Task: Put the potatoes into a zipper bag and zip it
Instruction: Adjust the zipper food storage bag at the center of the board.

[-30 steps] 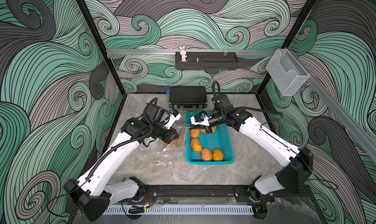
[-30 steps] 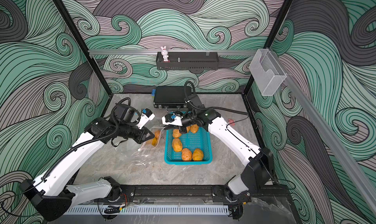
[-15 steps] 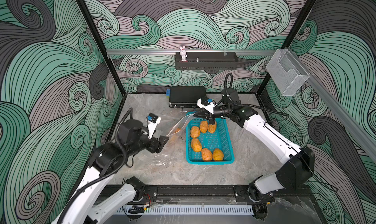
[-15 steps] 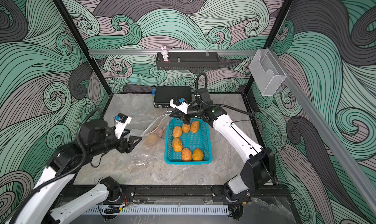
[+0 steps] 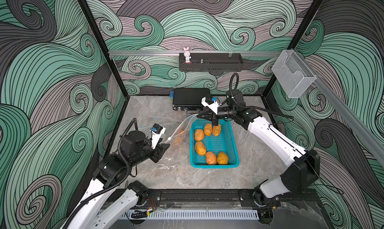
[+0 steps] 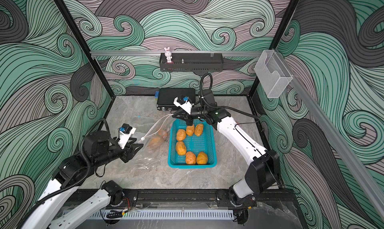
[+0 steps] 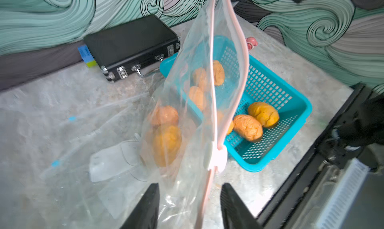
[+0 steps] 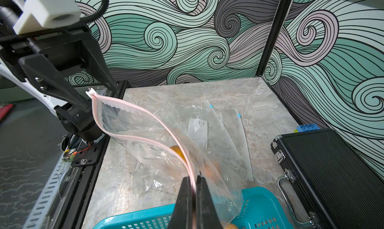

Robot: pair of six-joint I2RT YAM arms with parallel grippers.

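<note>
Our right tool (image 8: pixel 193 179) is clenched on the pink zip strip (image 7: pixel 245 59) at one end of the clear zipper bag (image 7: pixel 187 72). It holds that end up high above the far rim of the teal basket (image 5: pixel 214 166). Our left tool (image 7: pixel 190 188) stands released at the bag's other end. Its two fingers (image 7: pixel 149 205) are apart on either side of the strip, and we cannot tell whether either touches the plastic. The white slider (image 7: pixel 216 158) sits on the strip just ahead of those fingers. Beyond it the bag's mouth gapes open toward the right tool.

Two potatoes (image 7: pixel 166 144) lie low inside the bag, one against the other, near the counter (image 5: pixel 207 180). In both top views six more lie in the basket just beside the bag: three at the far end under the right tool, one along the bag-side wall, and two at the near end.

Spare clear bags (image 8: pixel 228 124) lie flat on the counter beside and under the hanging one. A black case (image 5: pixel 190 98) rests against the back wall, just behind the basket and the right tool.
</note>
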